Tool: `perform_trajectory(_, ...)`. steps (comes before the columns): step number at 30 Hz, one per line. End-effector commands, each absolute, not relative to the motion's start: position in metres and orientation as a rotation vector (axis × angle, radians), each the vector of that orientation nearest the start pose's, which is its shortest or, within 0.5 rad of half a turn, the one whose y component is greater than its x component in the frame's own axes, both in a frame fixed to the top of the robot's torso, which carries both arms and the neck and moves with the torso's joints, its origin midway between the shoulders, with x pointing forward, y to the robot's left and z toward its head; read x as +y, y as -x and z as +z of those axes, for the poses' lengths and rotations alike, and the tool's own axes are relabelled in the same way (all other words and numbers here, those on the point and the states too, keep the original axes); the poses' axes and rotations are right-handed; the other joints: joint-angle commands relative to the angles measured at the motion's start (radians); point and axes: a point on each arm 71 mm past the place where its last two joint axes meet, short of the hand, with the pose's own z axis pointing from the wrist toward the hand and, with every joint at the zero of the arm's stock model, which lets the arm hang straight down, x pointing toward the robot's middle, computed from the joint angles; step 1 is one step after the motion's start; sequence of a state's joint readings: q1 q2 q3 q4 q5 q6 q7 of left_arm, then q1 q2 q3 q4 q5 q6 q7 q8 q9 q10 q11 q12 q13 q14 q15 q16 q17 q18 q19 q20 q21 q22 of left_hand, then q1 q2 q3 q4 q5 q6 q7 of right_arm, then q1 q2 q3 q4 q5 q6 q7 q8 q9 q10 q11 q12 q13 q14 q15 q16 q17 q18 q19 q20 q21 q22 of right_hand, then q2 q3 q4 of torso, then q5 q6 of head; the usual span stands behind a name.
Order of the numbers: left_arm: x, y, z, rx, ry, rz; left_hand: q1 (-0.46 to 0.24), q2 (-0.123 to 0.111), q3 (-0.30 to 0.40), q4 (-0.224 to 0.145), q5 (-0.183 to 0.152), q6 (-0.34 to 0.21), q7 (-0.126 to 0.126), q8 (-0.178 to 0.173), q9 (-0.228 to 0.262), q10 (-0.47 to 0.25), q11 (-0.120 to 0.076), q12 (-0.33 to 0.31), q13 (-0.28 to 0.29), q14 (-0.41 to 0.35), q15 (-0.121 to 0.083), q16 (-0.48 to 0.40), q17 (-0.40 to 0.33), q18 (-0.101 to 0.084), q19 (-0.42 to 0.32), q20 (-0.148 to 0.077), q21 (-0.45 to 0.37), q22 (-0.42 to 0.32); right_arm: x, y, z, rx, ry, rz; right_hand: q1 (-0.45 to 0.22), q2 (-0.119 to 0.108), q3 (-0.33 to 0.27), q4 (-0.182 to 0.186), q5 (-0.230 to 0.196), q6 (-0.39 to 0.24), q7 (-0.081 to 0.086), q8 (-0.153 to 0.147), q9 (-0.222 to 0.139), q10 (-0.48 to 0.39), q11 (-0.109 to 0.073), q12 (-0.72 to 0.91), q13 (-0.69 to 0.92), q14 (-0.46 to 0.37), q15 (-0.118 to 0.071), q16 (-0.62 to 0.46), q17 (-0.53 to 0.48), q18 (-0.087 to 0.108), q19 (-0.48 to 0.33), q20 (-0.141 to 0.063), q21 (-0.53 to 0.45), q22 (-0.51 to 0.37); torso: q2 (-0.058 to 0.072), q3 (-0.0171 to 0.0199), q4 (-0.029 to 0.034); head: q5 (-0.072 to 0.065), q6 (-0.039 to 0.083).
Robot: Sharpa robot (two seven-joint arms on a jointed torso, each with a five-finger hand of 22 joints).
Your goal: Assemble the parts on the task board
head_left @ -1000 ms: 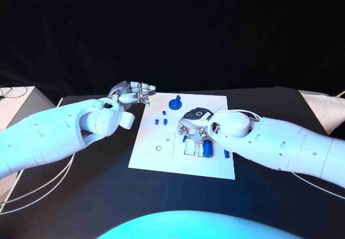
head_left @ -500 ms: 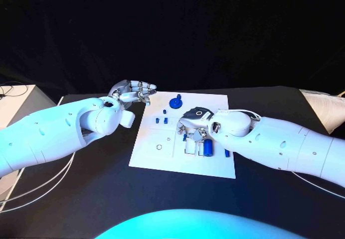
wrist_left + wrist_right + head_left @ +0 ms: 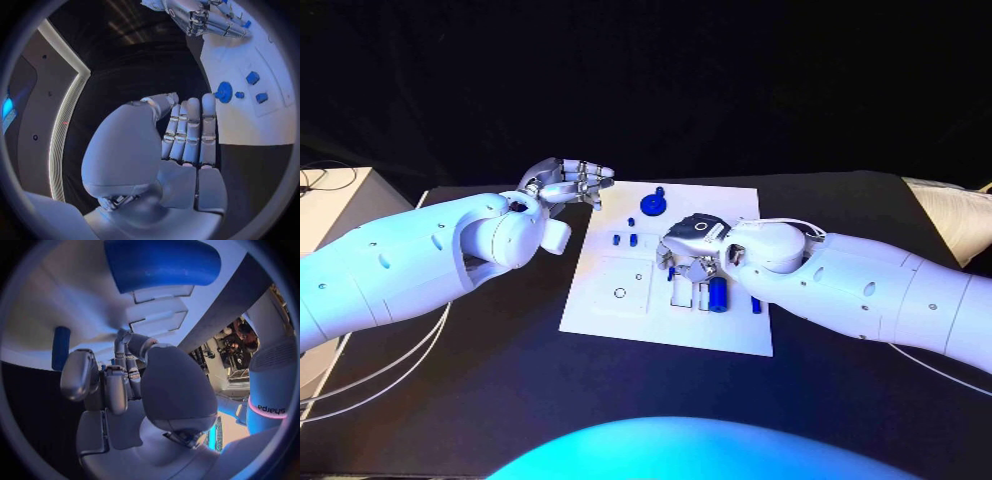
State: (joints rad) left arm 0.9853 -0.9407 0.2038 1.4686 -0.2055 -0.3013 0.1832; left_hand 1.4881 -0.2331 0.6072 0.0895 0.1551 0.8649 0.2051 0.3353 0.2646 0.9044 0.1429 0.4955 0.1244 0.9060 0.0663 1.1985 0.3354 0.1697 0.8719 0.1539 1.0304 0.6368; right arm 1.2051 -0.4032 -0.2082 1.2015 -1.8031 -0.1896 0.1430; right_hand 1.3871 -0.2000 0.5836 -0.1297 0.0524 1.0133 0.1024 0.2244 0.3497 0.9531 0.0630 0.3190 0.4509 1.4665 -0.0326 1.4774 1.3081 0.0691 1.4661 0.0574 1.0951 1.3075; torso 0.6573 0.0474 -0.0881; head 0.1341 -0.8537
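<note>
Right robot hand (image 3: 692, 250), fingers curled down over the blue parts (image 3: 715, 296) mid task board (image 3: 620, 312); whether it grips any, I cannot tell. Lower squarely, press gently. Left robot hand (image 3: 567, 182) hovers closed, empty, beside the board.

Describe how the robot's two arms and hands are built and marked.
Both arms are smooth, rounded white shells with small dark dots on them. The left hand and right hand are silver metal with segmented fingers; the right one carries a dark round patch on its back. The right wrist view shows a pink ring and the word sharpa on a white arm segment.
</note>
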Motion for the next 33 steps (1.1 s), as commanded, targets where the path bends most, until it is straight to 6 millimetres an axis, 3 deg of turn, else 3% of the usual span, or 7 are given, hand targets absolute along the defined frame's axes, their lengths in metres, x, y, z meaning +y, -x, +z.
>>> perform_trajectory(1,0.2799,-0.4871,-0.2070,1.492,1.184,-1.312,-0.001,0.008,0.001,-0.005,-0.001,-0.007,-0.001,0.003,0.000,-0.008,-0.002,0.006,-0.001,0.005,-0.001,-0.004,-0.001,0.017,0.002,0.001,-0.004,-0.001,-0.0447,-0.4768,-0.2590,1.647,0.967,0.736,0.000,0.000,0.000,-0.008,-0.004,0.001,-0.006,0.000,0.001,-0.013,0.001,0.007,0.003,0.034,-0.007,-0.006,0.068,0.014,0.003,-0.002,-0.009,0.117,0.000,0.0000,-0.0003,0.001,-0.001)
perform_trajectory(17,0.2793,-0.4875,-0.2075,1.495,1.183,-1.309,-0.002,0.008,0.001,-0.005,-0.001,-0.008,0.000,0.005,0.000,-0.009,-0.002,0.007,-0.002,0.005,-0.001,-0.005,-0.001,0.017,0.002,0.001,-0.005,-0.001,-0.0451,-0.4779,-0.2628,1.640,1.000,0.715,0.002,0.002,0.000,-0.013,-0.004,0.004,-0.005,-0.001,0.003,-0.044,0.002,0.027,0.012,0.027,-0.006,-0.011,0.058,0.017,-0.004,0.001,-0.033,0.112,0.000,0.0003,0.0005,0.001,-0.004)
perform_trajectory(26,0.2795,-0.4878,-0.2077,1.496,1.183,-1.307,-0.002,0.008,0.001,-0.005,-0.001,-0.008,0.000,0.005,0.000,-0.009,-0.002,0.007,-0.002,0.005,-0.001,-0.005,-0.001,0.017,0.002,0.001,-0.005,-0.001,-0.0451,-0.4773,-0.2630,1.638,0.998,0.732,-0.004,0.021,0.001,-0.008,-0.004,0.027,0.003,0.008,0.009,-0.041,-0.004,0.067,0.025,0.028,-0.009,-0.007,0.064,0.017,-0.003,-0.001,-0.026,0.116,0.000,0.0006,-0.0003,0.001,-0.006)
perform_trajectory(33,0.2801,-0.4880,-0.2079,1.496,1.183,-1.305,-0.002,0.008,0.001,-0.005,-0.001,-0.008,0.000,0.005,0.000,-0.009,-0.002,0.007,-0.002,0.005,-0.001,-0.005,-0.001,0.017,0.002,0.001,-0.005,-0.001,-0.0450,-0.4768,-0.2619,1.632,0.983,0.755,-0.013,0.022,-0.003,-0.003,-0.004,0.028,0.005,0.008,0.009,-0.041,-0.004,0.078,0.028,0.029,-0.010,-0.005,0.065,0.016,-0.001,-0.001,-0.022,0.118,0.000,0.0003,0.0001,0.001,-0.007)
